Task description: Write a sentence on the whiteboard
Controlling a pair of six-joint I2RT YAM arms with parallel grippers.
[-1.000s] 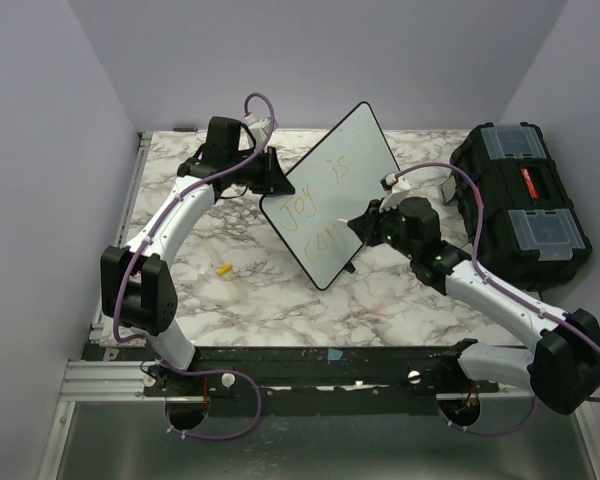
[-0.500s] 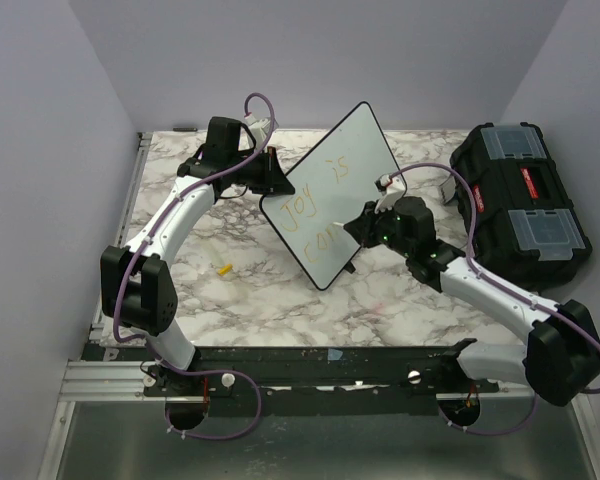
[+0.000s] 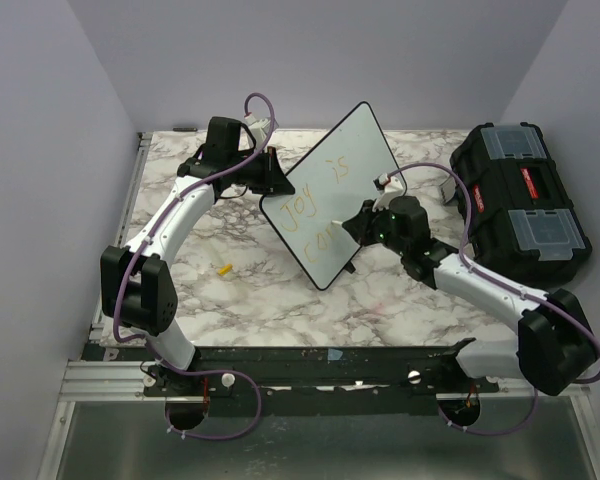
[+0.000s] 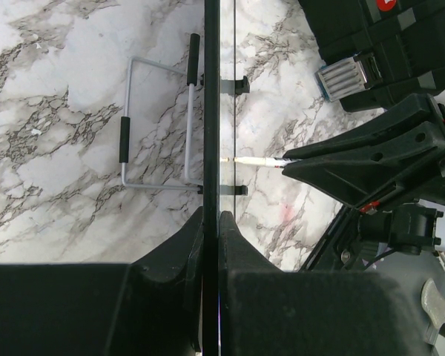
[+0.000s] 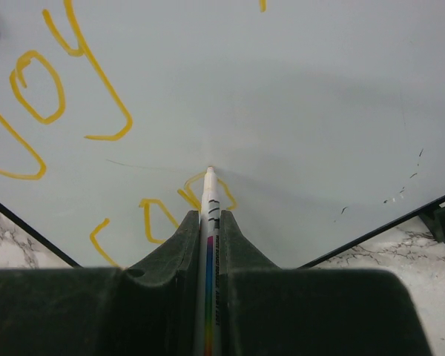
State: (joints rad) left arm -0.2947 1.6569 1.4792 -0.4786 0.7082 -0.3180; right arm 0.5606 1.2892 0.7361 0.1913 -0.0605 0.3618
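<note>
Pinching a marker (image 5: 210, 194), the right gripper (image 3: 362, 222) is pressing its tip against the tilted whiteboard (image 3: 355, 150) mid-table, just past "con" of the sentence (image 3: 315, 215), with blank surface lying far-right along that line, while the left gripper (image 4: 212, 222) is clamping the whiteboard's left edge.

whiteboard (image 3: 364, 140): white rectangle, thin black rim, rounded corners; stands up on 1 corner edge, tilted back, turned diagonally; centre of overhead view
sentence (image 3: 302, 214): thin yellow-orange handwriting; line 1 "Joy is"; line 2 reads "con" only; unfinished
</note>
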